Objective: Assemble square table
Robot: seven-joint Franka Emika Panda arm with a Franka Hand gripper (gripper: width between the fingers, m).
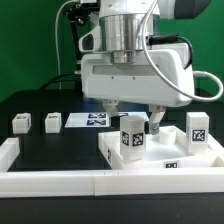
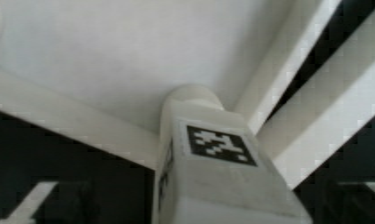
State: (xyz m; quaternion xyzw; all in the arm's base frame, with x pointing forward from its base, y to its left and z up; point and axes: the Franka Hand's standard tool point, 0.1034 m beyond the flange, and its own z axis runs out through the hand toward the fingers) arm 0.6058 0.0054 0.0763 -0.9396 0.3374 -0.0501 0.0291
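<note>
Gripper (image 1: 134, 120): jaws apart, one on each side of upright leg (image 1: 131, 140), no clamp. Leg stands on tabletop (image 1: 205, 152), near side, exterior view's right. Second leg (image 1: 198, 126) on its near right corner. Loose leg (image 1: 22, 123) and neighbour leg (image 1: 52, 122) sit well apart at exterior view's left.

An upright leg block (image 1: 131, 138) fills the gap inside the spread claw (image 1: 136, 113).

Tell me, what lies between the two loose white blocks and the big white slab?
The marker board lies flat on the black table between the leg blocks and the slab, in the exterior view.
</note>
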